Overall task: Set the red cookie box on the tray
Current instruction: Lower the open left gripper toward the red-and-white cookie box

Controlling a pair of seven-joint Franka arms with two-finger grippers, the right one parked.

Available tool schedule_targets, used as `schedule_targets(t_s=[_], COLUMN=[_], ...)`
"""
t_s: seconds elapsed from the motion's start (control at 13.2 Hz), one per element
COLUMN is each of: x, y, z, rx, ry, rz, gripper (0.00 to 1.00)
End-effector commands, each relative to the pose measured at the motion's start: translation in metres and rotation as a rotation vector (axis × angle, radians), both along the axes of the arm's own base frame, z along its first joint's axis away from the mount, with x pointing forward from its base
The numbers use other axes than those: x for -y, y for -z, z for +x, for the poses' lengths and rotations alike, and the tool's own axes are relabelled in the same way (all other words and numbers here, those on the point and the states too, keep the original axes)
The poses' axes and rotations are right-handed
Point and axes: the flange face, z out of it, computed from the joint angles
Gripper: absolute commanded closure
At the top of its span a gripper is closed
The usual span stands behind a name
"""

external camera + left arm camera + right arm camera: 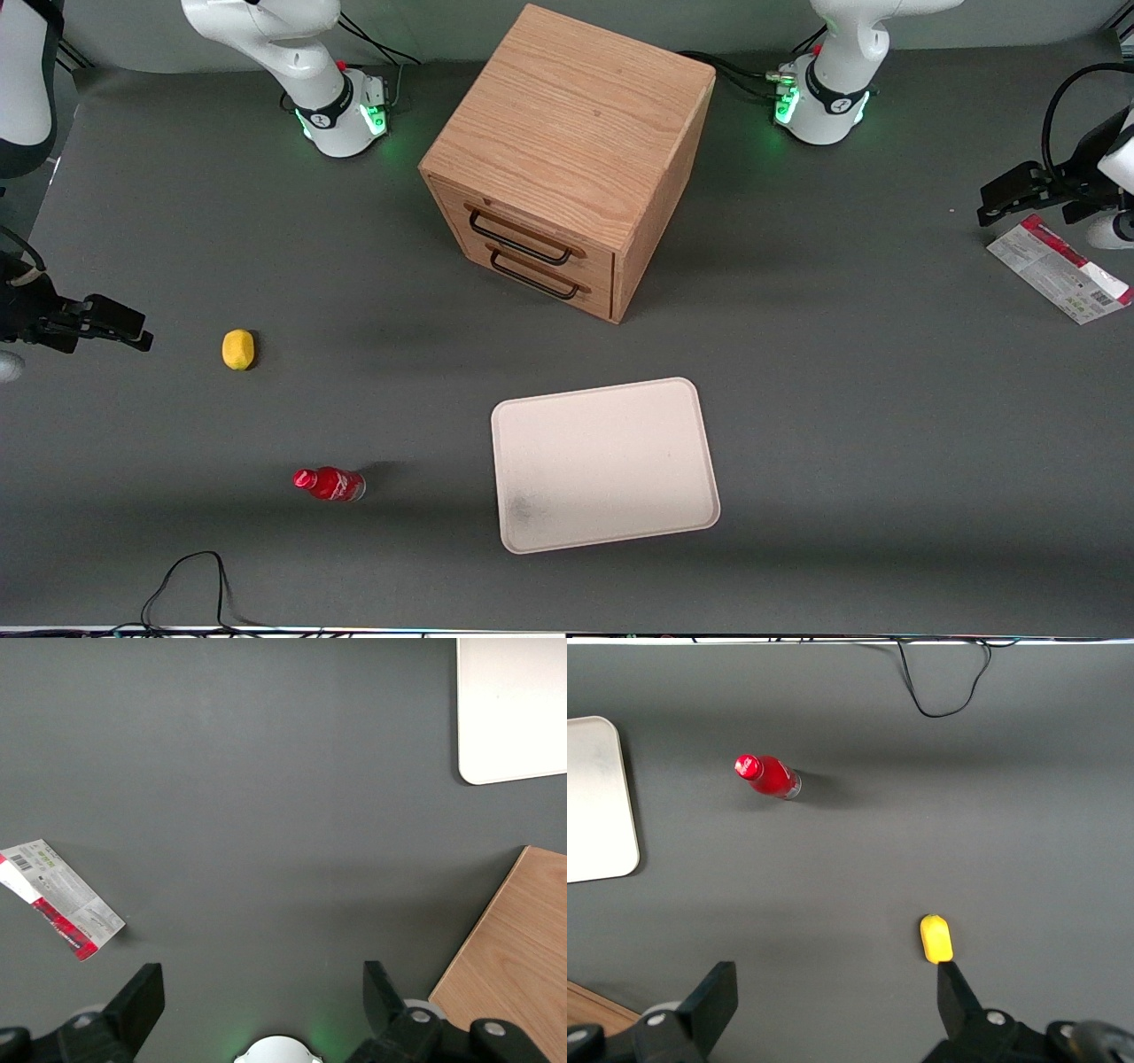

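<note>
Tray (605, 465): well apart from gripper.
Gripper (1019, 190): wide, empty.
Red cookie box (1059, 268): just beside; descend squarely, pinch thin edges.

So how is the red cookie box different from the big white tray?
The red cookie box is narrow and printed red and grey; the tray is wide and plain cream. The box lies beside the open gripper at the working arm's end; the tray sits near the front camera. Both lie flat.

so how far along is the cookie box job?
Nothing done yet. The red cookie box lies flat on the table toward the working arm's end, ungrasped. The gripper hangs open above the table beside it. Left: grasp, carry, set on the bare tray.
</note>
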Motion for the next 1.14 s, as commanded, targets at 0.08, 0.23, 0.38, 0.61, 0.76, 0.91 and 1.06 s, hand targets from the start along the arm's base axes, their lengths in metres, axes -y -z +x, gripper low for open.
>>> schedule_targets(t_s=[0.08, 0.23, 0.38, 0.61, 0.76, 0.91, 1.06], x=[-0.015, -0.048, -0.089, -0.168, -0.241, -0.307, -0.345], y=[-0.003, 0.001, 0.004, 0.015, 0.025, 0.039, 0.048], z=[0.002, 0.008, 0.009, 0.000, -0.022, -0.047, -0.069], rx=[0.008, 0.030, 0.060, 0.061, 0.061, 0.054, 0.042], ry=[-0.028, -0.086, -0.163, -0.307, -0.442, -0.565, -0.616], rz=[-0.003, -0.002, 0.001, 0.003, 0.008, 0.013, 0.021], gripper=[0.00, 0.00, 0.00, 0.00, 0.00, 0.00, 0.00])
